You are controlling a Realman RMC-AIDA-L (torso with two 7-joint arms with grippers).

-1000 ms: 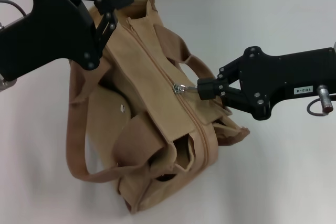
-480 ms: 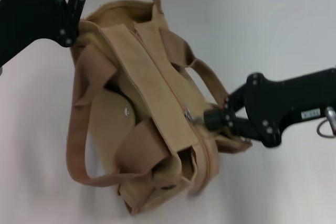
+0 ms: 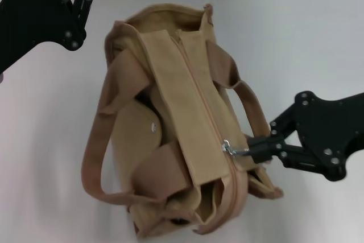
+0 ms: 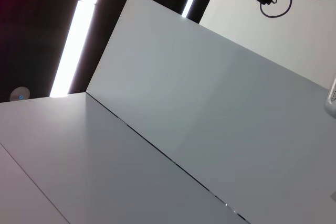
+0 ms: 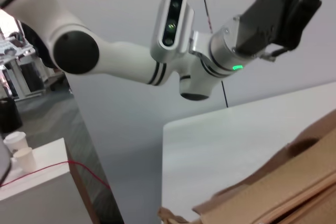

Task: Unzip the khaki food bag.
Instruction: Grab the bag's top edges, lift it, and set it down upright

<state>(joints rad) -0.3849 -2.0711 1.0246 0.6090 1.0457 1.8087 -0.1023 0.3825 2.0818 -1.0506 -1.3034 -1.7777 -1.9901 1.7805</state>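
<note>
Now lying on the white tabletop (image 3: 318, 32): large soft khaki canvas food bag (image 3: 187, 135) with wide webbing handles. Pinching its small metal zipper pull (image 3: 230, 148), toward the bag's near end, right side: black right gripper (image 3: 257, 151), fingers clamped. Hanging above the bag's far left corner: black left gripper (image 3: 79, 1); fingers closed.

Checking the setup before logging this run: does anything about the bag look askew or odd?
The khaki food bag slumps crooked on the white table, handles splayed. The right hand grips the zipper pull; the left hand is off it.
</note>
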